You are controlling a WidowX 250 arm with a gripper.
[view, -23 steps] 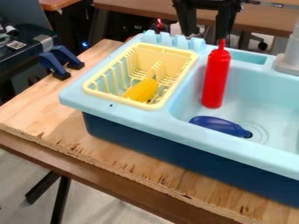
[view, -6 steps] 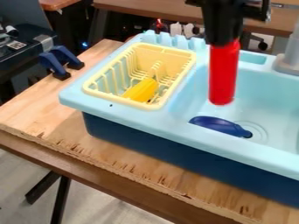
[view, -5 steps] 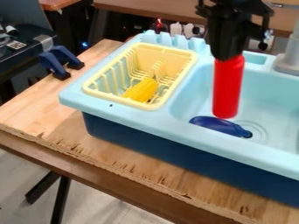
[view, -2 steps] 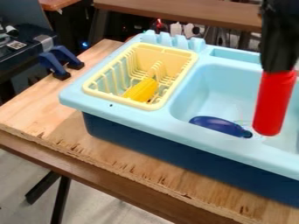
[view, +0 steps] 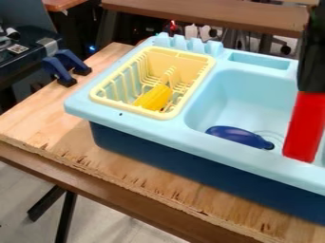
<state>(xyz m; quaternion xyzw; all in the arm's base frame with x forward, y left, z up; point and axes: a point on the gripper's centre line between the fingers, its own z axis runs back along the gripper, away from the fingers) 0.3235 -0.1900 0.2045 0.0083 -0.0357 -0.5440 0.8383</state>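
Note:
The black gripper (view: 312,88) hangs at the right edge of the camera view, shut on the top of a red bottle (view: 305,127). The bottle is nearly upright, leaning slightly, over the right part of the light blue sink basin (view: 244,107); whether its base touches the basin cannot be told. To its left a dark blue bottle-like object (view: 240,136) lies on the basin floor beside the drain. A yellow object (view: 153,98) rests inside the pale yellow dish rack (view: 207,60), left of the basin.
The toy sink's front rim (view: 168,134) runs between the basin and the wooden board (view: 47,135). Blue clamps (view: 58,70) stand at the board's left, next to dark equipment. Scalloped slots (view: 188,44) line the sink's back edge behind the rack.
The gripper came down over the standing red bottle and took hold of it. Then both moved right and toward the front of the sink. The rack and the dark blue object stayed put.

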